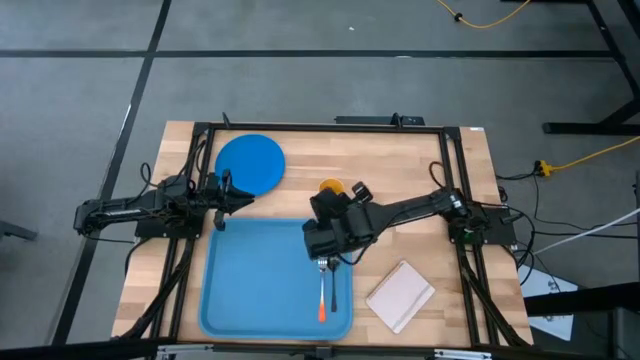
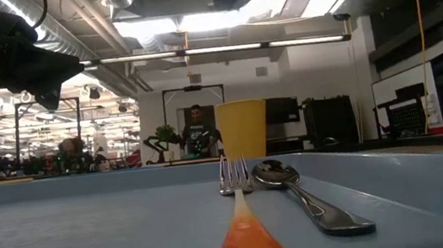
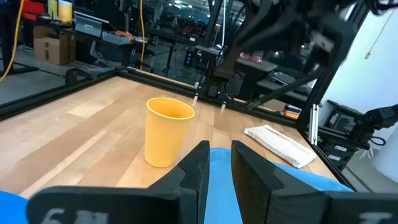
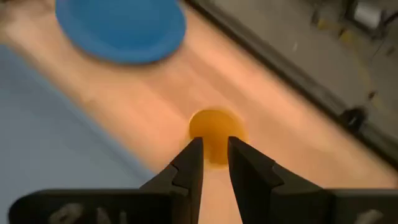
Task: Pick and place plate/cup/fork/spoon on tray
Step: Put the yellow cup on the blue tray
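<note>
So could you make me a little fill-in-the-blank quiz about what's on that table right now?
1. The fork and spoon lie side by side on the light-blue ____.
2. The round blue plate rests on the bare wooden ____.
3. The cup standing upright on the wood is coloured ____.
4. The fork's handle tip is coloured ____.

Missing words: tray; table; yellow; orange

Lighting: even overhead light in the high view; bright ceiling strips glare in the low view. Right wrist view motion-blurred throughout. Fork [image 2: 241,217] handle out of focus in the low view's foreground.
</note>
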`<move>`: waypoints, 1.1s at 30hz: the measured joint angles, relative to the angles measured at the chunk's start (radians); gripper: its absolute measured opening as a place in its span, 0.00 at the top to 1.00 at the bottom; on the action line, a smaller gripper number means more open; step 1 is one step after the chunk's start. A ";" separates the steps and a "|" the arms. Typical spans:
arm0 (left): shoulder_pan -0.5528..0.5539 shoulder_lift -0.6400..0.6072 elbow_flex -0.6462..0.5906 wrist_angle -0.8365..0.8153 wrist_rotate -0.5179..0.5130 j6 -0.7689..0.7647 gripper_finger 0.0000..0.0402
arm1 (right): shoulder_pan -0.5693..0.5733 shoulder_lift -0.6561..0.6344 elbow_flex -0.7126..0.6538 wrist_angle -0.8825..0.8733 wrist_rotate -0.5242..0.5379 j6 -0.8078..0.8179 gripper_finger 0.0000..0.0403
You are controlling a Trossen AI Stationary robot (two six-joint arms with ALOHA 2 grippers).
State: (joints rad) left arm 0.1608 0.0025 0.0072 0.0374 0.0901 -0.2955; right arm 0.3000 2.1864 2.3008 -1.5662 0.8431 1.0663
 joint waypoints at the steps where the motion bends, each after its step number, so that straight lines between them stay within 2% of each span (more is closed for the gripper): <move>1: 0.000 0.000 0.000 0.000 0.000 0.000 0.85 | 0.000 -0.018 -0.023 -0.002 0.023 -0.004 0.81; 4: 0.000 0.000 0.000 0.000 0.000 0.000 0.85 | -0.004 -0.090 -0.155 -0.003 0.053 0.047 0.81; 8: 0.000 0.000 0.000 0.000 0.000 0.000 0.85 | -0.019 -0.235 -0.400 0.004 0.009 0.187 0.81; 10: 0.000 0.000 0.000 0.000 0.000 0.000 0.85 | -0.028 -0.318 -0.508 0.084 0.002 0.215 0.81; 12: 0.000 0.000 0.000 0.000 0.000 0.000 0.85 | -0.044 -0.399 -0.598 0.244 -0.001 0.126 0.81; 14: 0.000 0.000 0.000 0.000 0.000 0.000 0.85 | -0.076 -0.466 -0.676 0.440 -0.060 -0.045 0.81; 16: 0.000 0.000 0.000 0.000 0.000 0.000 0.85 | -0.135 -0.515 -0.744 0.604 -0.180 -0.208 0.81; 18: 0.000 0.000 0.000 0.000 0.000 0.000 0.85 | -0.218 -0.533 -0.796 0.696 -0.334 -0.308 0.81; 21: 0.000 0.000 0.000 0.000 0.000 0.000 0.85 | -0.333 -0.526 -0.850 0.737 -0.552 -0.336 0.81; 24: 0.000 0.000 0.000 0.000 0.000 0.000 0.85 | -0.392 -0.501 -0.869 0.794 -0.679 -0.358 0.81; 30: 0.000 0.000 0.000 0.000 0.000 0.000 0.85 | -0.378 -0.434 -0.776 0.811 -0.680 -0.437 0.80; 33: 0.000 0.000 0.000 0.000 0.000 0.000 0.85 | -0.354 -0.372 -0.698 0.758 -0.679 -0.439 0.79</move>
State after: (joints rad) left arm 0.1609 0.0025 0.0073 0.0372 0.0898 -0.2955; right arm -0.0541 1.8143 1.6029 -0.8084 0.1637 0.6269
